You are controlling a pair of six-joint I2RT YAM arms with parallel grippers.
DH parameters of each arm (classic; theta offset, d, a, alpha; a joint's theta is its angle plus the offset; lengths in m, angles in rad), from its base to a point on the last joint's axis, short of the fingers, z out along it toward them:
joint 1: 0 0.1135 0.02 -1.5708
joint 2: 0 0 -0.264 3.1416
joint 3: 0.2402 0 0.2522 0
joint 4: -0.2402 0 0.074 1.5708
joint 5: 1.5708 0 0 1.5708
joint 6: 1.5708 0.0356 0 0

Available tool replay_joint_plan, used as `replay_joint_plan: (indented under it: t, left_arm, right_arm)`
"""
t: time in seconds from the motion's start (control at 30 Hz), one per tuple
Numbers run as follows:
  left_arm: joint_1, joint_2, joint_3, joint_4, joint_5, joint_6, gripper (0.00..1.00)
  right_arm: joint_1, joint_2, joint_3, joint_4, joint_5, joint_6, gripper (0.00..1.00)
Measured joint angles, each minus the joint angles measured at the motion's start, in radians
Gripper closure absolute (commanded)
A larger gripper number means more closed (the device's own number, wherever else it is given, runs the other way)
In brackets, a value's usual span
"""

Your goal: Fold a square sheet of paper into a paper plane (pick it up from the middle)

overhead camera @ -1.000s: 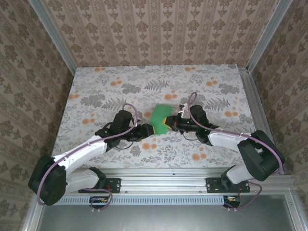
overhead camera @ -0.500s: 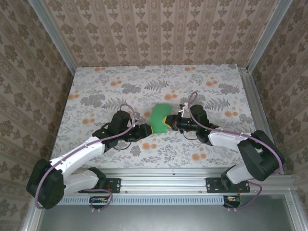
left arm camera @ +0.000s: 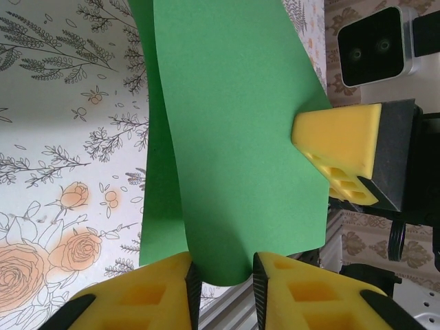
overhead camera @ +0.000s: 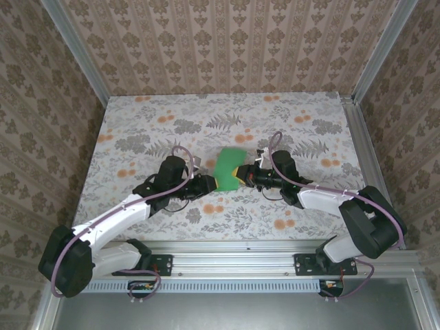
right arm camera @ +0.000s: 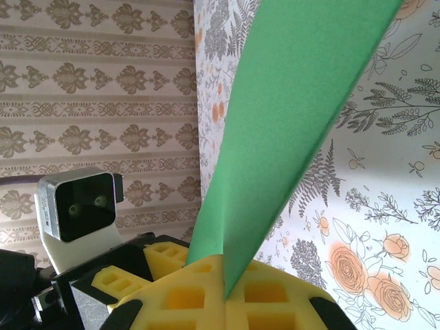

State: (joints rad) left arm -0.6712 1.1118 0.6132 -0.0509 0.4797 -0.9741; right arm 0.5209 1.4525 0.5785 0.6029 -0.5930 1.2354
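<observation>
Left claw (left arm camera: 222, 271) has narrowed around an edge of the square sheet of paper (overhead camera: 226, 168), can't tell if it's actually pinching; right claw (right arm camera: 227, 292) stays clamped on it, sheet held above mid surface (overhead camera: 137, 130)

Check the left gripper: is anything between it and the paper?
Nothing visible stands between them. The lower edge of the paper sits in the gap of the left gripper, with no other thing there. The right gripper is shut on the opposite edge.
</observation>
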Motion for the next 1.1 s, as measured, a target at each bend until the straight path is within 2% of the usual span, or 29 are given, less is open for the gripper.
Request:
replay_joint_plan:
  t: [0.2,0.37,0.5,0.83,1.1]
  left_arm:
    - [0.015,0.000,0.012,-0.002,0.001,0.002,0.64]
    - [0.028,0.002,0.024,0.000,0.010,0.002,0.63]
    - [0.032,0.012,0.029,0.000,0.025,0.002,0.68]
    - [0.032,0.028,0.029,-0.008,0.048,0.010,0.91]
    - [0.029,0.028,0.033,-0.089,0.039,0.057,0.94]
  right_arm:
    - [0.001,0.000,-0.010,0.000,-0.007,0.000,1.00]
    - [0.001,0.000,-0.013,0.001,-0.017,0.000,1.00]
    - [0.001,0.000,-0.013,0.001,-0.018,0.000,1.00]
    - [0.001,0.000,-0.013,0.001,-0.018,0.000,1.00]
    - [0.020,0.037,-0.013,0.012,-0.023,-0.007,1.00]
